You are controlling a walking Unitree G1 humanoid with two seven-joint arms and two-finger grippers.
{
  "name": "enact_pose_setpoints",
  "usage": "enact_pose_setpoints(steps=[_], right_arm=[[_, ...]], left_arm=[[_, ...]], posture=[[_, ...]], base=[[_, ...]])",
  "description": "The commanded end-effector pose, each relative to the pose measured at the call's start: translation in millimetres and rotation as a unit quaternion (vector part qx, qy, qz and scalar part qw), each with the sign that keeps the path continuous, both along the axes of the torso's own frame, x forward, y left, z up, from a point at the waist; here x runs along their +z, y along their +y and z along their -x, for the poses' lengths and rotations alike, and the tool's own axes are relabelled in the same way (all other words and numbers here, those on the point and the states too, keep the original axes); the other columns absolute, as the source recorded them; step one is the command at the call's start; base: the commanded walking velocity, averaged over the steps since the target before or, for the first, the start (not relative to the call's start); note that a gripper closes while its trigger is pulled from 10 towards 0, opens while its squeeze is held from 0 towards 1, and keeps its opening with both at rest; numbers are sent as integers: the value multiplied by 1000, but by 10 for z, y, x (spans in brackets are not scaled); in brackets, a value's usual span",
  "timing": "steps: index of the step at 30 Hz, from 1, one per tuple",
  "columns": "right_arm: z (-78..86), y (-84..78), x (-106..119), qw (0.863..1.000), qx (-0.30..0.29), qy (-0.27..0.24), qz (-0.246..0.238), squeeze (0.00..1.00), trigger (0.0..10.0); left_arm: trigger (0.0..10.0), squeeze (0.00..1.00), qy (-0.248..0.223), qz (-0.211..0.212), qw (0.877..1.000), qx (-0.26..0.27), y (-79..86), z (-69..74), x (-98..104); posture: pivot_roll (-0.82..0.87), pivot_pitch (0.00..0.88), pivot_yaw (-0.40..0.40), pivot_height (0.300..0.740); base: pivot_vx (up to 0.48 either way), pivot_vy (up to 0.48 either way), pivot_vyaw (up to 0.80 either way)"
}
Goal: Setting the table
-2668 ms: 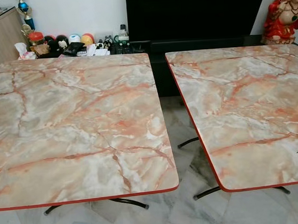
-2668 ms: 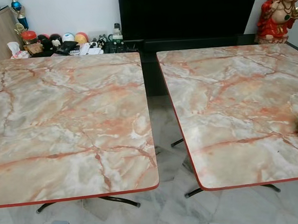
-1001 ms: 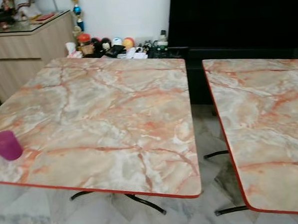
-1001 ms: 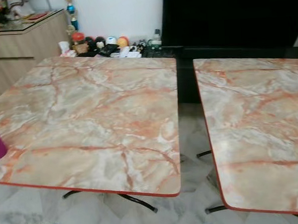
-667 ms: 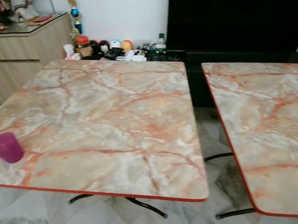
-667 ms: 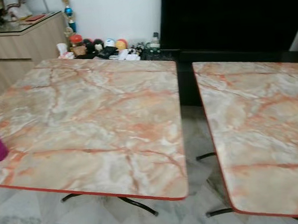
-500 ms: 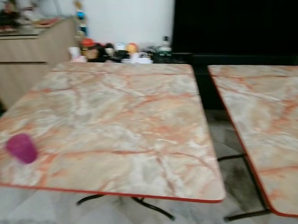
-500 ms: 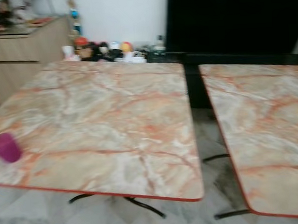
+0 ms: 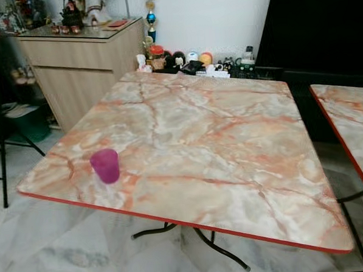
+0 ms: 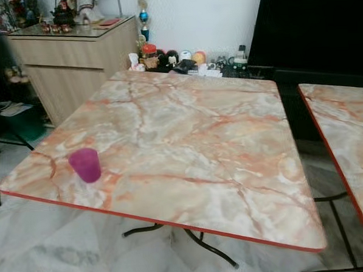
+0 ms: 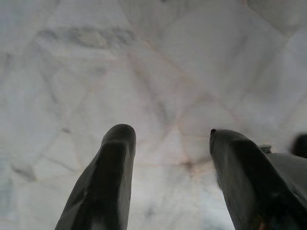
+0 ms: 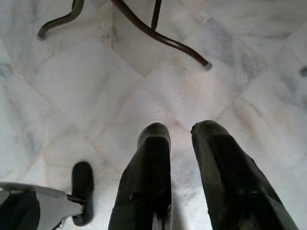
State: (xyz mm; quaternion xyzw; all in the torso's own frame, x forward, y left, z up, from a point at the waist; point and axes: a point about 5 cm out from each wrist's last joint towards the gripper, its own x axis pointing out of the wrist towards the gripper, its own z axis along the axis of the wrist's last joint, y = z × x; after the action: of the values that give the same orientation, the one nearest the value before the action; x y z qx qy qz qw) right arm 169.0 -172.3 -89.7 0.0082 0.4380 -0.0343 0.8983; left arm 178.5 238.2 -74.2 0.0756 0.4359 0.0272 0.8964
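A purple cup (image 9: 105, 165) stands upright on the marble-patterned table (image 9: 218, 140), near the table's front left corner and just inside its red-trimmed edge — nothing else sits on the tabletop. To the right, across a narrow gap, is the edge of a second table (image 9: 351, 139) with the same pink-veined top. Black curved table legs (image 9: 199, 238) rest on the pale marble floor (image 9: 60, 252) beneath.

Beyond the far edge of the first table, a row of small ornaments and bottles (image 9: 189, 57) lines the base of the white wall, next to a large black panel (image 9: 322, 25). A wooden sideboard (image 9: 83, 62) stands at the back left, with trinkets on its glass top.

Both arms hang low over the floor. The left gripper (image 11: 170, 143) has its two black fingers spread well apart, with bare tiles between them. The right gripper (image 12: 180, 132) holds nothing either (its fingers sit close, with a slim gap between the tips), and a table's foot (image 12: 158, 36) lies on the tiles ahead of it.
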Motion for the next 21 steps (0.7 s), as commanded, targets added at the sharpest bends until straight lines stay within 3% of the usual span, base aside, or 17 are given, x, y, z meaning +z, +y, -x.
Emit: enact_pose_setpoints(steps=[1,15,21], right_arm=[[57,-72,-20,1000,-16,10,3,0,10000],[82,-86,-32,1000,-14,17,4,0,10000],[118,-100,-49,999,-14,28,1,0,10000]], left_arm=[[10000,0,5,8,1000,-1,-59,13,-24],[10000,0,6,10,1000,4,-74,26,-34],[10000,0,4,7,1000,1,-76,28,-34]], posture=[[17,53,-1,740],[22,60,-9,740],[25,62,-11,740]], base=[[0,480,0],[0,475,0],[0,0,-230]])
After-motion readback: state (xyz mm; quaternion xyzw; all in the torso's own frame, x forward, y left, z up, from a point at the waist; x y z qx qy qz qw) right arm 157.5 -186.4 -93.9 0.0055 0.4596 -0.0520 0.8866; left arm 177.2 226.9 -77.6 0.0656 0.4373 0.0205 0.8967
